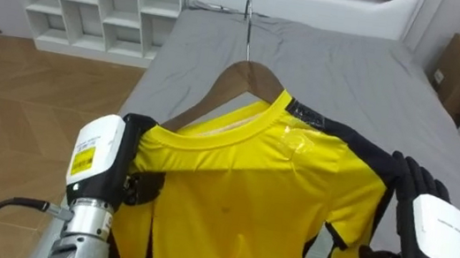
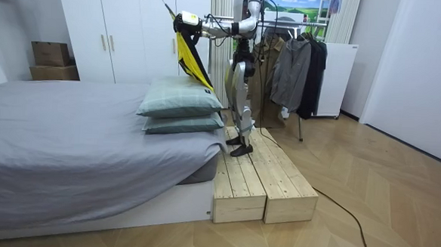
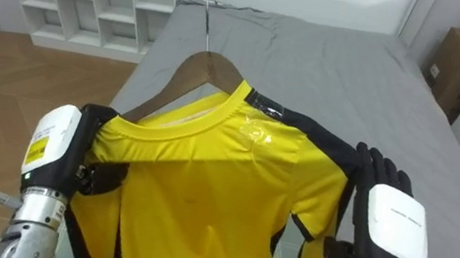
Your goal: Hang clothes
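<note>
The left hand [image 1: 101,161] pinches the yellow black-sleeved shirt [image 1: 267,187] and the flat right hand [image 1: 430,231] props it, so it sits spread on the brown wooden hanger [image 1: 241,81].

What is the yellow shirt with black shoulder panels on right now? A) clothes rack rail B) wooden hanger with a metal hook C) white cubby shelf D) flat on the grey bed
B: the collar of the yellow shirt sits round the wooden hanger, its metal hook sticking up free, with the left hand and right hand at the shirt's shoulders above the grey bed.
</note>
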